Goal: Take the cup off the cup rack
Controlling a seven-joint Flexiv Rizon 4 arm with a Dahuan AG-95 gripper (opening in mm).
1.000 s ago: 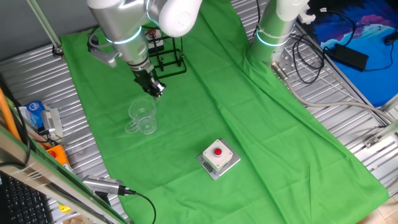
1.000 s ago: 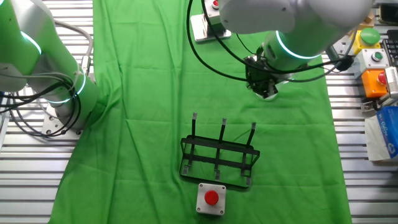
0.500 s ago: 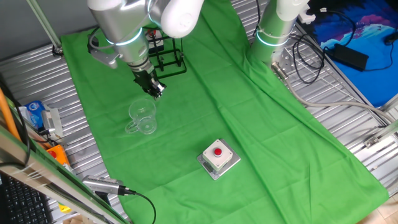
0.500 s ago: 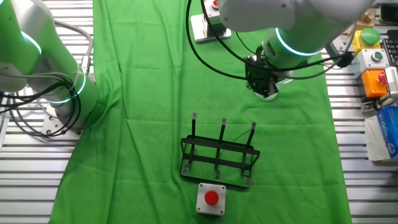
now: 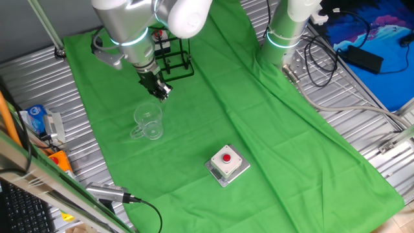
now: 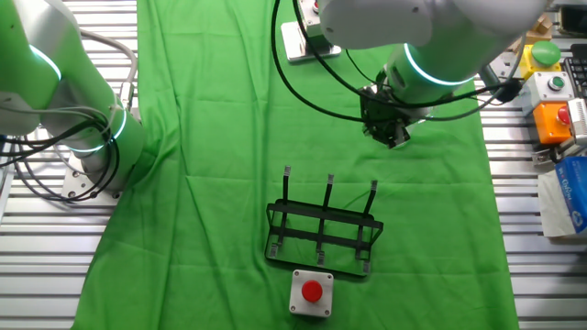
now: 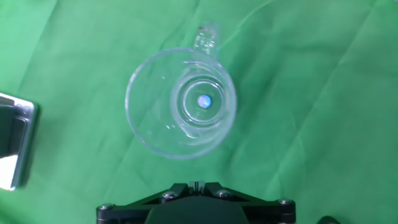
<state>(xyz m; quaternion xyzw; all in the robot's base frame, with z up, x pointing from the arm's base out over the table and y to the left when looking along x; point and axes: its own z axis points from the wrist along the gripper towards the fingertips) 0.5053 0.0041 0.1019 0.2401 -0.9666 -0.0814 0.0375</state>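
Cup [image 7: 180, 102]: upright on the table [image 5: 272, 129], off the rack [image 6: 323, 234].
Pincer [image 5: 162, 94]: closed; lift straight, avoid clipping.

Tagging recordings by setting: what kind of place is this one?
Probably a robotics lab bench: a green cloth over a metal slatted table, a second robot arm mounted beside it, and a red-button box.

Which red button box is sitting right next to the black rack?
The red button box beside the black rack. The other button box sits far away on the cloth.
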